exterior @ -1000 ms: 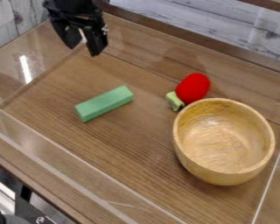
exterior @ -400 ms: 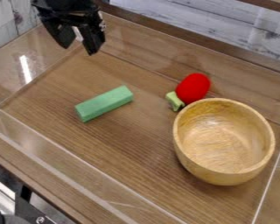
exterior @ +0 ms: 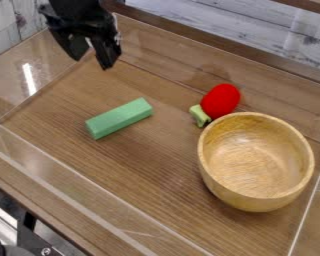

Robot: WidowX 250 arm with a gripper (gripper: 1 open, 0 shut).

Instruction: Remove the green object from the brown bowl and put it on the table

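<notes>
The green object (exterior: 119, 118), a flat light green bar, lies on the table (exterior: 149, 170) left of centre, well apart from the brown bowl (exterior: 255, 160). The bowl stands at the right front and its smooth inside holds nothing. My gripper (exterior: 91, 50) hangs at the upper left, above and behind the green bar, pointing steeply down. Its black fingers stand open with nothing between them.
A red round object (exterior: 220, 98) with a small green bit lies against the bowl's far rim. Low clear plastic walls (exterior: 23, 70) run along the table's edges, close to the gripper at the back left.
</notes>
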